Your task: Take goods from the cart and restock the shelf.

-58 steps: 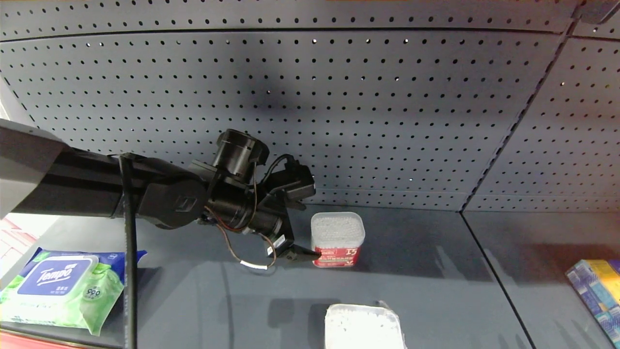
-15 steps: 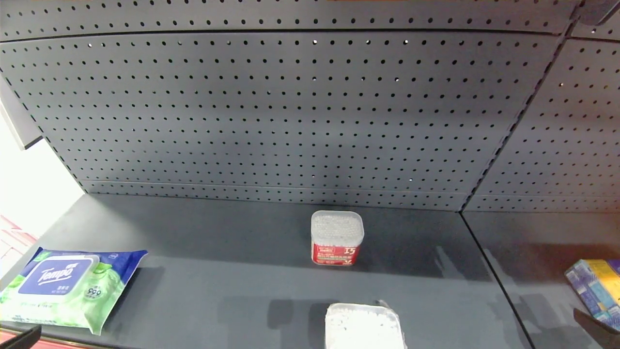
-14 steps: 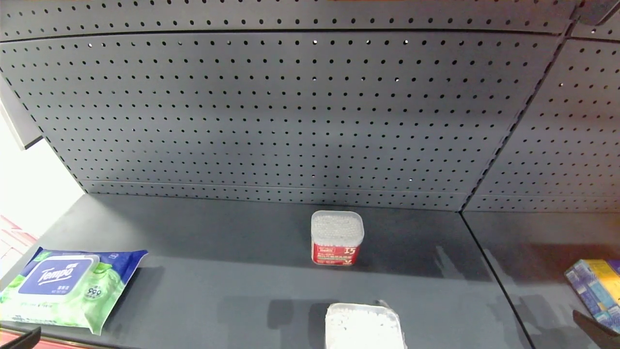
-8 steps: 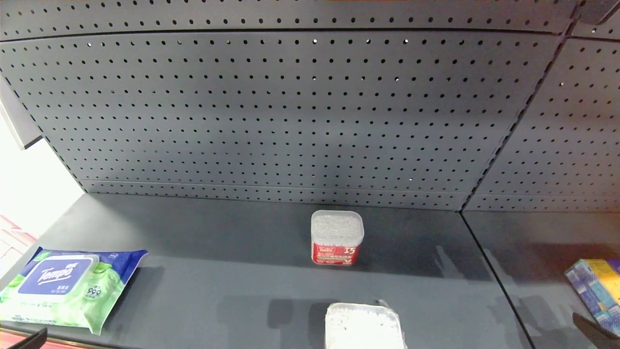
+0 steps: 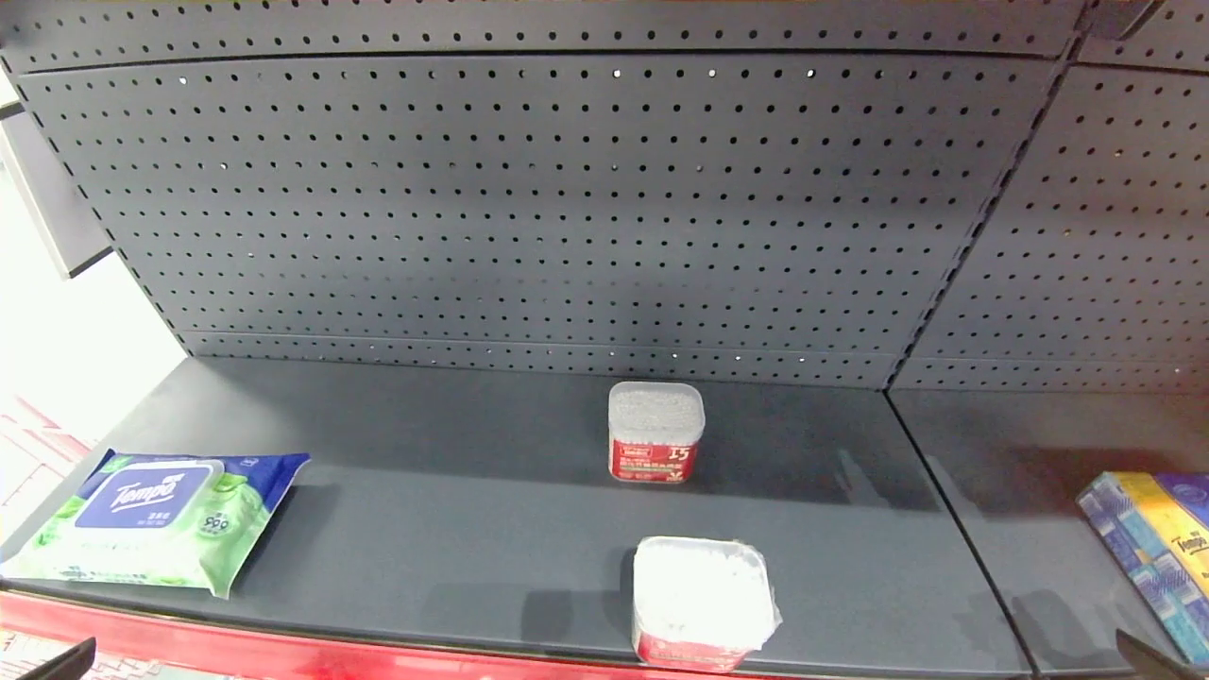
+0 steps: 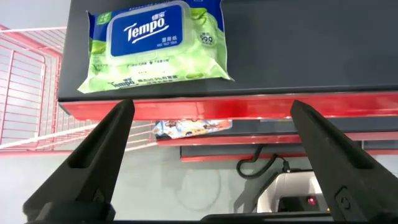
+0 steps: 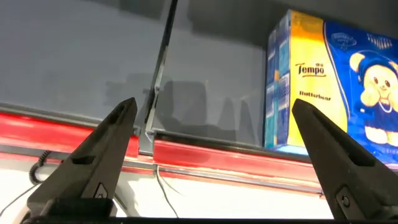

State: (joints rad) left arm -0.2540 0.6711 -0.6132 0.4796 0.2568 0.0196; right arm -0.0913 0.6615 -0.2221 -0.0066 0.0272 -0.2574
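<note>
Standing: red-labelled jar [image 5: 655,430] behind front jar [image 5: 701,600] | wipes pack [image 5: 161,519] far left

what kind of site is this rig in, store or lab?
Likely a shop aisle, or a mock-up of one: dark shelf with a pegboard back and red front edge, packaged goods on it (wet wipes pack, red-labelled tub), and a red wire cart next to it.

1. I faced a dark grey shelf [image 5: 472,529] with a red front edge, backed by a grey pegboard [image 5: 529,217] dotted with holes.
2. The wipes pack [image 5: 161,524] was green and white, with a blue label.
3. The rear tub [image 5: 655,433] and front tub [image 5: 701,604] had white tops and red labels.
4. The tissue box [image 7: 326,81] was blue and yellow.
</note>
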